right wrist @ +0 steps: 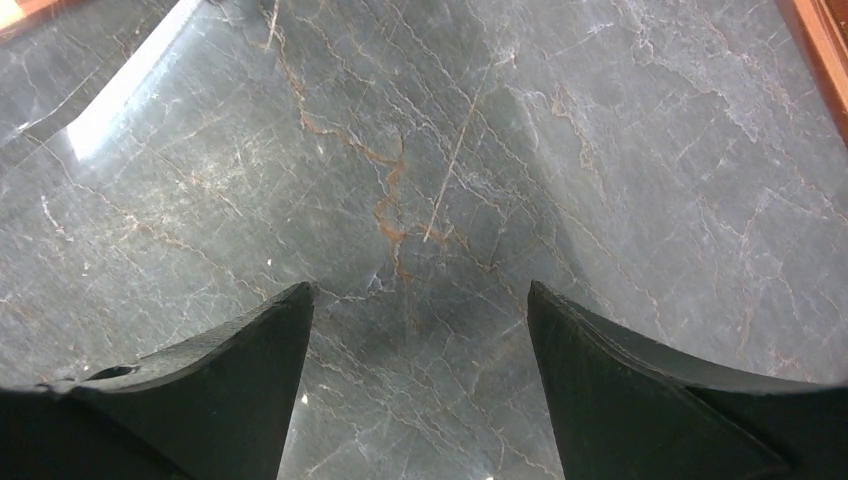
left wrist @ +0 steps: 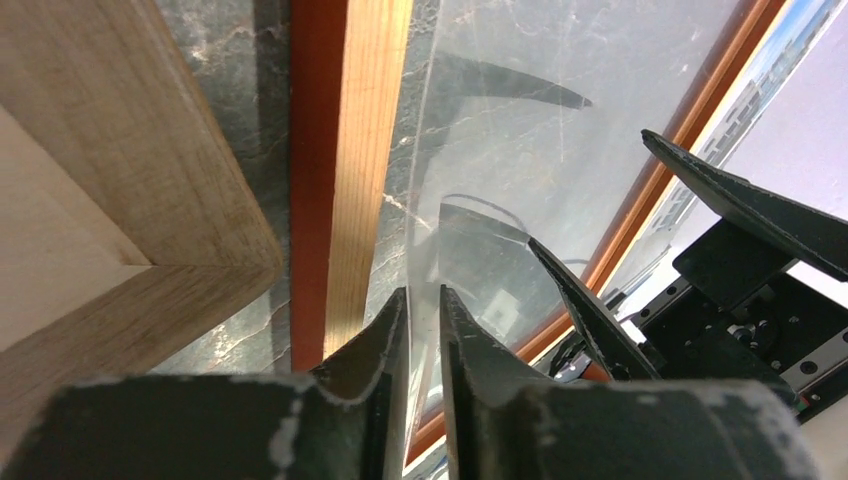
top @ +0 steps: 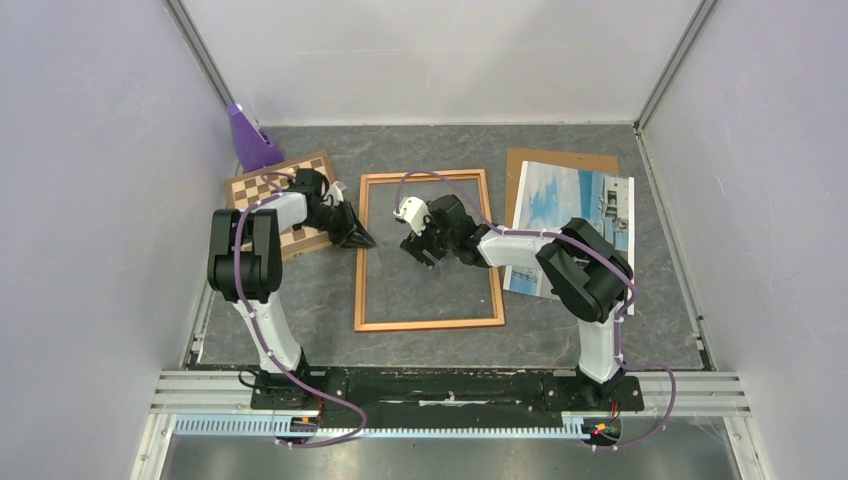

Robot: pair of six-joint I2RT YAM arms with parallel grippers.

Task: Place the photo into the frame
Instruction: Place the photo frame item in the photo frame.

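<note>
photo (top: 565, 200) part-hidden by right arm (top: 585, 270), pane (left wrist: 500, 130) faint

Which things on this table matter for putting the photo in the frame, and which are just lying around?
For the job: photo; frame; clear pane, pinched at its edge by the left gripper; probably the brown backing panel.
Just lying about: chessboard; purple object in the back corner.
</note>
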